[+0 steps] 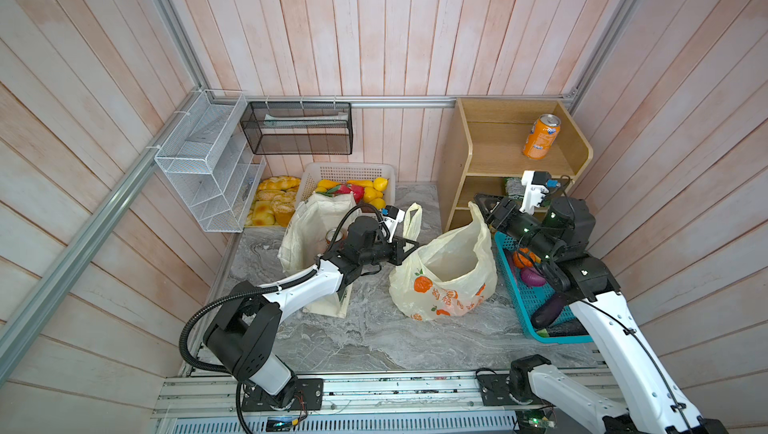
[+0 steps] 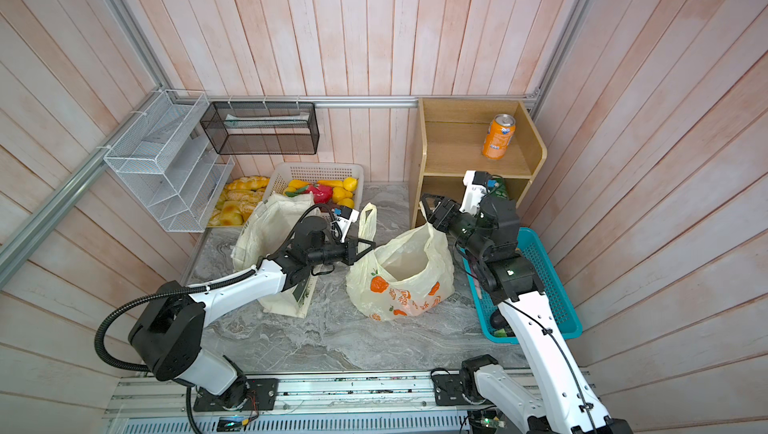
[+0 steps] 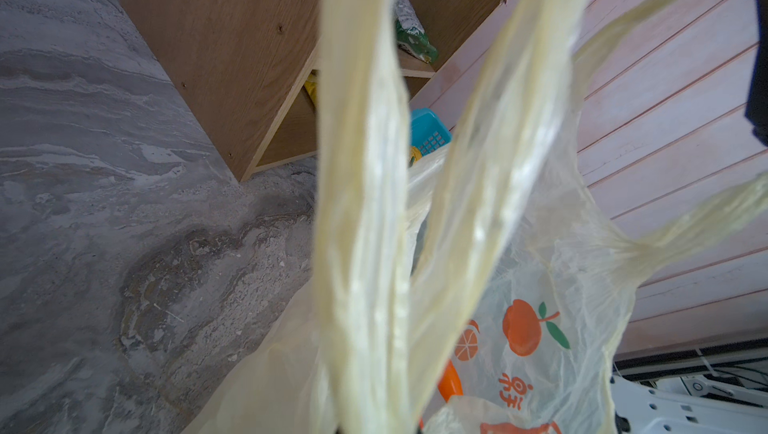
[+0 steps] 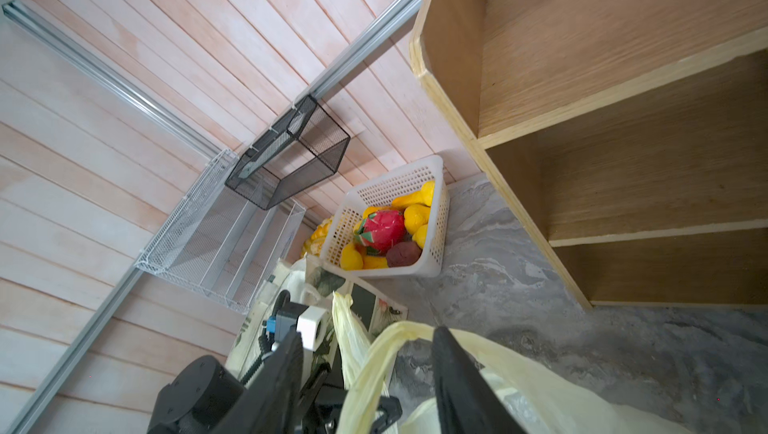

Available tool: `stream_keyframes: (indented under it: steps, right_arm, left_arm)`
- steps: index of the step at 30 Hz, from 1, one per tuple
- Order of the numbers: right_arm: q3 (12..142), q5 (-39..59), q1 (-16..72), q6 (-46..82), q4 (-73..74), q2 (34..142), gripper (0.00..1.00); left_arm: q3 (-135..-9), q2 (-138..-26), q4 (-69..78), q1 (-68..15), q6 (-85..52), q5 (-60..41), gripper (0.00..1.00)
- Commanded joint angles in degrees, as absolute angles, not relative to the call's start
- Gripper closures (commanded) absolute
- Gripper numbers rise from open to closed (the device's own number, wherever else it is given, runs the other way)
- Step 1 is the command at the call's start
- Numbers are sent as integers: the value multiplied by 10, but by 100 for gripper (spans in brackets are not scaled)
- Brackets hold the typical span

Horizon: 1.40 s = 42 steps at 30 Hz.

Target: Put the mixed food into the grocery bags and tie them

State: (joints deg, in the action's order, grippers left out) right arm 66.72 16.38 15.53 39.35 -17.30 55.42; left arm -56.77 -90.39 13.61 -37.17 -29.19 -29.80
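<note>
Two bags stand on the marble table (image 1: 353, 336). The plastic bag (image 1: 444, 282), printed with oranges, sits in the middle with its mouth open. The cloth tote (image 1: 305, 220) is just beside it at 9 o'clock. The left gripper (image 1: 413, 245) is clenched on the bag's handle at 11 o'clock and holds it upright. The right gripper (image 1: 480, 205) is at the bag's 1 o'clock, near the wooden shelf (image 1: 453, 170). Its jaws stand apart, and the other handle loop (image 4: 374, 353) lies against one finger, not pinched. A blue basket (image 1: 528, 315) is just beside the bag at 3 o'clock.
</note>
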Motion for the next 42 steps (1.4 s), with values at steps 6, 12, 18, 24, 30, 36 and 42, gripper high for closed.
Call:
stream_keyframes:
  steps: [6, 12, 18, 24, 30, 36, 42]
  right_arm:
    - [706, 136, 151, 294, -321, 491, 33]
    - [652, 152, 151, 305, -331, 435, 29]
    - [568, 167, 151, 318, -332, 379, 29]
    - [481, 169, 151, 352, -316, 320, 28]
    - [437, 141, 151, 342, -276, 331, 26]
    - [461, 67, 150, 285, -222, 416, 22]
    - [519, 35, 148, 215, -183, 507, 17]
  left_arm:
    - [-604, -921, 120, -349, -287, -320, 100]
    - [-619, -936, 106, -342, -278, -320, 100]
    - [-627, -938, 91, -334, -269, -320, 100]
    - [-627, -938, 92, -330, -268, -331, 100]
    - [-629, -943, 101, -328, -272, -343, 100]
    - [-630, -946, 102, -327, -271, -352, 100]
    - [-633, -945, 100, -327, -268, -359, 100]
